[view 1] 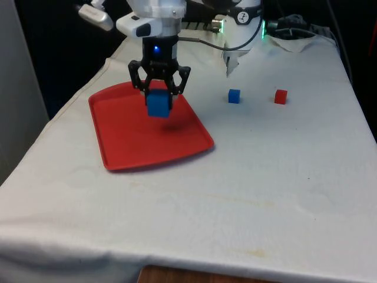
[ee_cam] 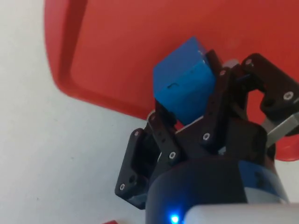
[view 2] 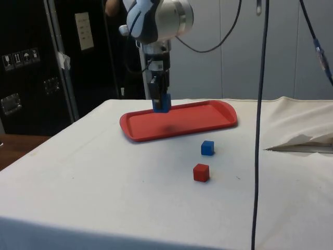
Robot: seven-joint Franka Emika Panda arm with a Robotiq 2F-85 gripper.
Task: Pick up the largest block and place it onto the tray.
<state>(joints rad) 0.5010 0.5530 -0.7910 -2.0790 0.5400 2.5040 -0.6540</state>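
So, nearest the front view's camera, a wide stretch of white-clothed counter (view 1: 235,200) is seen, faintly stained and with nothing lying on it. A bit further back, a red tray (view 1: 129,147) is laid on the front view's left half, turned at an angle to the counter's edge. Held above the tray's far part is the large blue block (view 1: 158,104), clearly lifted off the surface, since a dark shadow is cast on the tray under it. The block is clamped between the black jaws of the gripper (view 1: 159,94), which are closed on its sides; in the wrist view the block (ee_cam: 184,86) is seen tilted a little in the grip, with red tray behind it. Off to the front view's right, well apart from the tray, a small blue cube (view 1: 234,96) and a small red cube (view 1: 281,96) are set near each other on the cloth.
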